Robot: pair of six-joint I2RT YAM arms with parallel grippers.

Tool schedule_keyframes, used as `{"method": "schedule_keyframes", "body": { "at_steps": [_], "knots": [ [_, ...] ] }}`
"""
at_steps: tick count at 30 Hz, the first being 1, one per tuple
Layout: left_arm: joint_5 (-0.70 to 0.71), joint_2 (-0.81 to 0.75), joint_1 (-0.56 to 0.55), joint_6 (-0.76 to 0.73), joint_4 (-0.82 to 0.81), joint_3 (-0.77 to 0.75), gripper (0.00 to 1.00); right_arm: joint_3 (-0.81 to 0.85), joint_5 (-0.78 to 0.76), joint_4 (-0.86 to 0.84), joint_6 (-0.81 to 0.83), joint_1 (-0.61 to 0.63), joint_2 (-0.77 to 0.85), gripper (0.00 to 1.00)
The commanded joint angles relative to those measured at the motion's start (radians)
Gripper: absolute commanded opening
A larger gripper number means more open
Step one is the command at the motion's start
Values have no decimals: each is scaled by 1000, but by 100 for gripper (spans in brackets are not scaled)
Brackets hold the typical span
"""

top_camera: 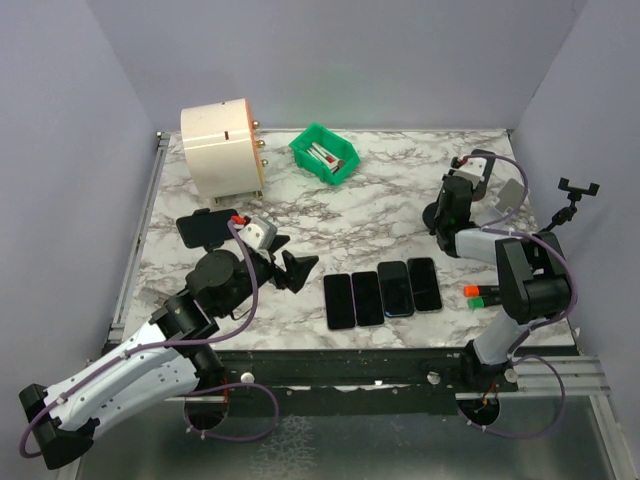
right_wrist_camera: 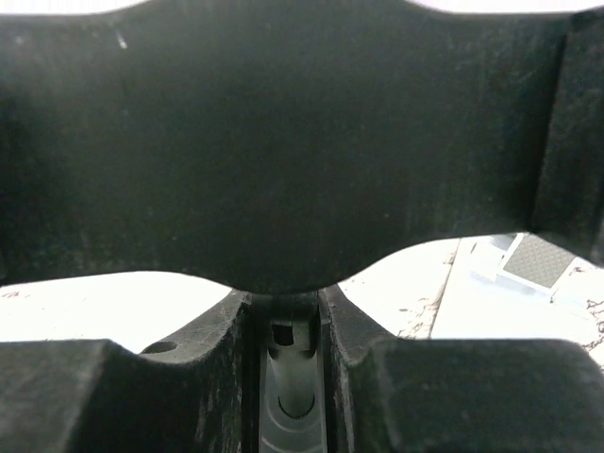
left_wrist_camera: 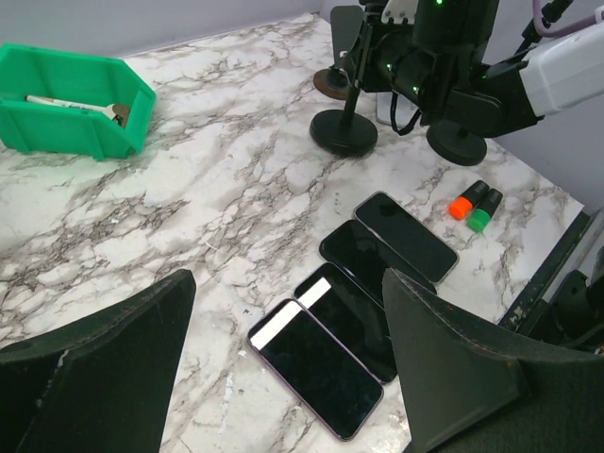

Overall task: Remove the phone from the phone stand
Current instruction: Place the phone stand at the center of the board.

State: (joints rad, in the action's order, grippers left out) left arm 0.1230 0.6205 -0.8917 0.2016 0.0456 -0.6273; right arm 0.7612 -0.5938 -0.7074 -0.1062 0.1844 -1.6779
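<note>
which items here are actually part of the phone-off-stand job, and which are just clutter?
In the job: right gripper, phone stand it is at, phone on that stand (mostly hidden).
Lying about: four flat phones, another phone at the left, green bin, cream drum, orange and green markers, empty clamp stand, left gripper (open, empty).

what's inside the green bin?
A pale, elongated item lies inside the green bin, with red showing in the top view. The bin's green floor shows around it.

White marble table [top_camera: 380,215] veined grey, green bin [top_camera: 303,152], black phones [top_camera: 397,288]
</note>
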Motion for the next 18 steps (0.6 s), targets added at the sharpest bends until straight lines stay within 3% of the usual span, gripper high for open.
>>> {"method": "schedule_keyframes", "body": {
  "at_steps": [1, 4, 5, 9, 18],
  "knots": [
    [-5, -1, 3, 1, -13, -8, 82, 53, 4, -45, 24, -32, -46, 1],
    [-6, 2, 4, 1, -13, -10, 82, 26, 12, -53, 20, -32, -46, 3],
    [-8, 1, 3, 2, -13, -10, 82, 17, 22, -46, 16, -32, -40, 10],
    [-19, -3, 3, 4, -13, -11, 82, 13, 87, 93, -41, -32, 4, 58],
    [-31, -34, 3, 16, -16, -13, 82, -35, 185, 312, -140, -31, 193, 99]
  ]
}}
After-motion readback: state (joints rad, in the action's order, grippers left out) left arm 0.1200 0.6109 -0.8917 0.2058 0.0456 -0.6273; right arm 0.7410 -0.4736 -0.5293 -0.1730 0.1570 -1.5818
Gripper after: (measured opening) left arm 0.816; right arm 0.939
